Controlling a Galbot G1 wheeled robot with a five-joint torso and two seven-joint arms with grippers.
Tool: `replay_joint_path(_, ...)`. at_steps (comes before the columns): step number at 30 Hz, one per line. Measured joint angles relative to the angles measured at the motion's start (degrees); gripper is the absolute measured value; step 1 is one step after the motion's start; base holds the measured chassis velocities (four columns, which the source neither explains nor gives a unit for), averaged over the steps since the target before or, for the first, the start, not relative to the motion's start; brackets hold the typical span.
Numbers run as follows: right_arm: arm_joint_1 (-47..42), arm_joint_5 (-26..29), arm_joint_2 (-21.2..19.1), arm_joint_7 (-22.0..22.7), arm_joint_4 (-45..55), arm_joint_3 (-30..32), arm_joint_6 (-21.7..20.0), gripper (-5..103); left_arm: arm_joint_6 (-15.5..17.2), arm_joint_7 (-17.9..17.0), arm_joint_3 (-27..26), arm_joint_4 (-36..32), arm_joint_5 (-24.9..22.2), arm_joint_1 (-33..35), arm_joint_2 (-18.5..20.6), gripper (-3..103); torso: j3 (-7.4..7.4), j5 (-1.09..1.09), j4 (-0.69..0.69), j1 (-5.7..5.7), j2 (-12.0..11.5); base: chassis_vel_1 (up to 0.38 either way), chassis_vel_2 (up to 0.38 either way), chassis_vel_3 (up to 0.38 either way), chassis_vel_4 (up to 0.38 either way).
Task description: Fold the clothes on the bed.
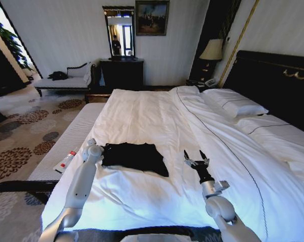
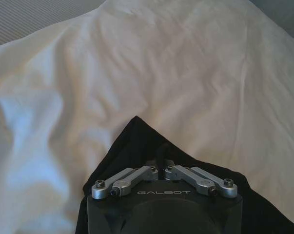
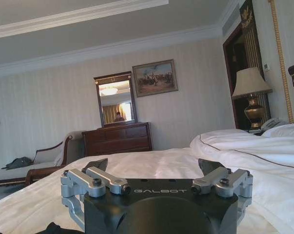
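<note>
The clothes (image 1: 134,156) lie as a black, roughly rectangular bundle on the white sheet of the bed (image 1: 157,111), near its left edge. My left gripper (image 1: 93,146) is at the bundle's left edge. In the left wrist view its fingers are drawn together, with the left gripper (image 2: 161,163) shut on a corner of the clothes (image 2: 132,146). My right gripper (image 1: 197,159) stands to the right of the clothes, apart from them, pointing forward. It is open with nothing between its fingers, as the right wrist view of the right gripper (image 3: 151,165) also shows.
A grey bench (image 1: 76,136) runs along the bed's left side and carries a red-and-white tube (image 1: 66,161). Pillows (image 1: 235,106) and a dark headboard (image 1: 272,75) are at the right. A dresser with a mirror (image 1: 121,70), a chaise longue (image 1: 66,80) and a lamp (image 1: 212,50) stand by the far wall.
</note>
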Motion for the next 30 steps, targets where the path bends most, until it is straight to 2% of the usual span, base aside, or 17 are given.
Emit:
replay_joint_path(4,0.08,0.00,0.16,0.15,-0.10,0.00,0.00,100,0.00,0.37,-0.23,-0.79,0.02,0.45,0.22,1,0.00,0.00,-0.01,0.00,0.00,0.000,0.000,0.000,0.000)
replay_joint_path(6,0.38,0.79,0.04,0.64,-0.35,-0.30,-0.01,100,0.00,2.20,-1.00,-2.76,0.23,2.54,1.39,1,0.00,-0.01,-0.02,0.00,0.00,0.000,0.000,0.000,0.000)
replay_joint_path(8,0.45,1.10,-0.03,0.71,-0.36,-0.44,-0.02,100,0.00,2.51,-1.09,-3.10,0.25,2.94,1.62,1,0.00,0.00,-0.02,0.00,0.00,0.000,0.000,0.000,0.000)
replay_joint_path(11,2.08,6.11,-1.03,1.00,-0.50,-2.88,-0.18,100,-0.01,8.94,-2.52,-7.89,2.77,11.03,5.37,1,0.00,-0.03,0.02,0.00,0.00,0.000,0.000,0.000,0.000)
replay_joint_path(13,2.38,6.81,-1.15,1.01,-0.59,-3.30,-0.19,100,-0.02,9.73,-2.71,-8.35,3.24,11.95,5.71,1,0.00,-0.03,0.02,0.00,0.00,0.000,0.000,0.000,0.000)
replay_joint_path(16,5.88,13.71,-2.25,2.05,-1.32,-7.79,-1.18,100,-2.15,15.13,-4.45,-11.10,7.09,18.14,7.08,1,0.00,-0.01,0.03,-0.01,0.01,0.000,0.000,0.000,0.000)
replay_joint_path(18,6.75,15.56,-2.54,2.47,-1.33,-8.95,-2.02,100,-2.72,15.83,-4.77,-11.53,7.65,18.96,7.09,1,-0.01,-0.02,0.02,-0.01,0.01,0.000,0.000,0.000,0.000)
replay_joint_path(22,11.39,22.88,-4.02,5.61,-1.32,-15.22,-7.24,100,-4.03,17.01,-6.19,-13.80,8.42,21.20,6.81,1,0.00,-0.01,0.00,0.00,0.00,0.000,0.000,0.000,0.000)
replay_joint_path(24,12.15,23.84,-4.26,6.45,-1.30,-16.19,-8.34,100,-4.10,17.02,-6.33,-14.06,8.42,21.37,6.78,1,0.00,0.00,-0.01,0.00,0.00,0.000,0.000,0.000,0.000)
replay_joint_path(25,14.41,26.19,-4.99,9.08,-1.04,-18.65,-11.37,100,-4.17,17.03,-6.87,-15.00,8.42,22.05,6.75,1,0.00,0.00,-0.02,0.00,0.00,0.000,0.000,0.000,0.000)
replay_joint_path(27,15.72,27.36,-5.37,10.59,-0.88,-19.86,-12.84,100,-4.18,17.04,-7.17,-15.48,8.42,22.49,6.75,1,0.00,0.00,-0.02,0.00,0.00,0.000,0.000,0.000,0.000)
replay_joint_path(28,18.49,29.49,-6.16,13.59,-0.60,-22.54,-16.13,100,-4.22,17.13,-7.74,-16.28,8.65,23.54,6.75,1,0.00,0.00,0.00,0.00,0.00,0.000,0.000,0.000,0.000)
replay_joint_path(30,22.59,30.25,-7.28,18.03,-0.79,-25.81,-20.31,100,-4.64,17.54,-8.24,-16.86,9.92,24.90,6.60,1,0.00,0.00,0.01,0.00,0.00,0.000,0.000,0.000,0.000)
